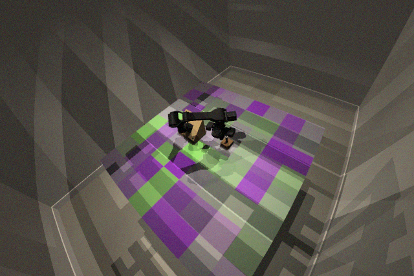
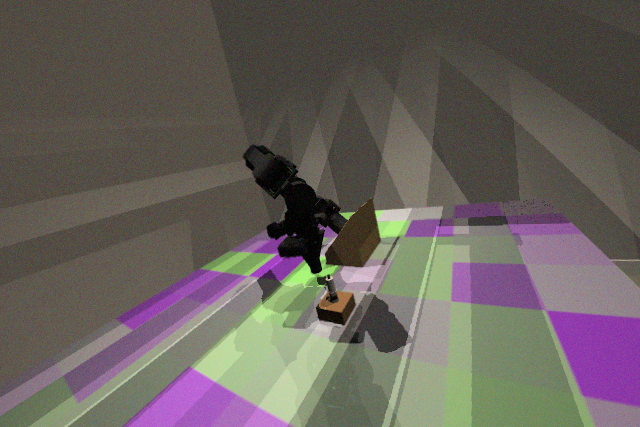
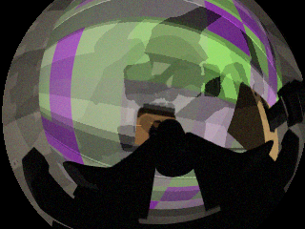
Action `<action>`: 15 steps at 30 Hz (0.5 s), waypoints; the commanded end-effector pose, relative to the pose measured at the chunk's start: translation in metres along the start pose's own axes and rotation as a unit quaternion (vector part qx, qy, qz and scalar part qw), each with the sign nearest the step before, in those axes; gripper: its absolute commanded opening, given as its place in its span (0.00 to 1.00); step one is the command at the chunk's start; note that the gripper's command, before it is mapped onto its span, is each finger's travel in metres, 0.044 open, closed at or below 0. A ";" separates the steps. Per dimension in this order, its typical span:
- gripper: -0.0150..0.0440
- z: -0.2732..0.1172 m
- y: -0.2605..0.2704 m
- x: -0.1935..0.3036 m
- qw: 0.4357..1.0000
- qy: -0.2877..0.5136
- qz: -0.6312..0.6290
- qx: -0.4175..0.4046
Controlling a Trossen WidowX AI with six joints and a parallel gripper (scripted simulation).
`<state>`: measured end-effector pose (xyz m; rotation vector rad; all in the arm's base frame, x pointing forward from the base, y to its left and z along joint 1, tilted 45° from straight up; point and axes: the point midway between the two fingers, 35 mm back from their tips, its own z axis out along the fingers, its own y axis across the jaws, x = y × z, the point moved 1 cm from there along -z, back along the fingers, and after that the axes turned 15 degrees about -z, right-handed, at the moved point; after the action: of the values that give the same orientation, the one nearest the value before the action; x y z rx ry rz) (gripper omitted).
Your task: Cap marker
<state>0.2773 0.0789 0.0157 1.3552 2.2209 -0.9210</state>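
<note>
One black arm (image 1: 204,115) (image 2: 302,205) reaches across the checkered table (image 1: 255,174) (image 2: 516,329) (image 3: 95,72) in the top view, passing over a tan wedge (image 1: 198,130) (image 2: 357,238) (image 3: 249,119), and my hand (image 1: 229,132) (image 2: 316,270) (image 3: 171,137) hangs near the small brown block (image 1: 226,147) (image 2: 339,303) (image 3: 143,135). The marker (image 1: 226,139) (image 2: 331,288) (image 3: 153,129) stands in that block as a short dark stub. From the outside view, I see my fingertips pointing down just beside the marker's top, above the table; the marker rises from the block with its pale tip bare, so the cap is off it. The wedge sits behind. In the wrist view, my fingers are closed around the round, black cap (image 3: 171,150), pinching it between them. The cap hides part of the block, and the wedge shows off to the right.
</note>
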 end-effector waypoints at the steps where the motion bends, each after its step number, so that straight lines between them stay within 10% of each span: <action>1: 0.25 -0.007 0.009 0.007 1.000 0.001 0.002 -0.003; 15: 0.25 -0.020 0.030 0.029 1.000 0.000 0.003 -0.001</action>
<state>0.2890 0.1129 0.0040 1.3566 2.2165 -0.9232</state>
